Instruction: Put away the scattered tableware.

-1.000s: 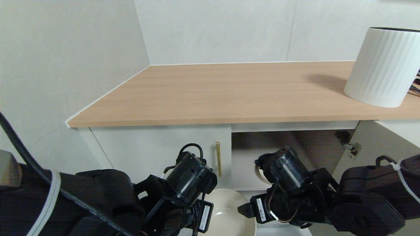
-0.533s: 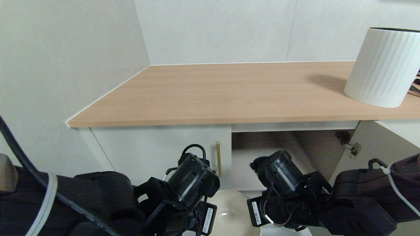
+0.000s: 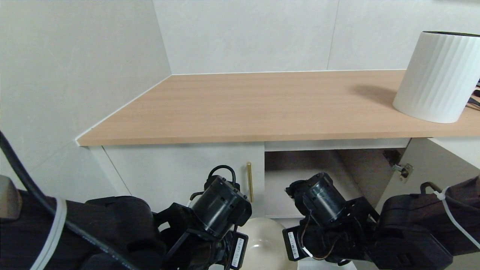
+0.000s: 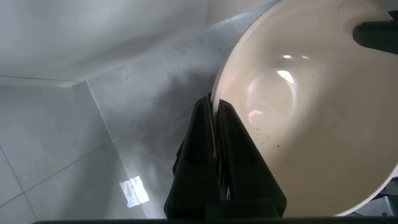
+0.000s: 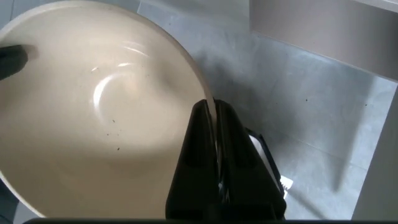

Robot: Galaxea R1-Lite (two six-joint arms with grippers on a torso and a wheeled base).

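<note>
A cream bowl (image 3: 262, 243) hangs low in front of the cabinet, between my two arms and above the grey floor. In the left wrist view my left gripper (image 4: 215, 118) is shut on the bowl's (image 4: 305, 106) rim, one finger inside and one outside. On the opposite side, my right gripper (image 5: 212, 115) is shut on the rim of the same bowl (image 5: 99, 112). The bowl's inside is bare, with a few dark specks. From the head view both wrists hide their fingers.
The cabinet's right door (image 3: 435, 161) stands open, showing a dim compartment (image 3: 303, 176). The left door is closed, with a brass handle (image 3: 249, 182). Above runs a wooden countertop (image 3: 262, 105) with a white ribbed cylinder (image 3: 438, 75) at the right.
Over the last second the right arm shifted slightly left and down, and about as much of the bowl shows between the wrists. Since half a second ago almost nothing has moved.
</note>
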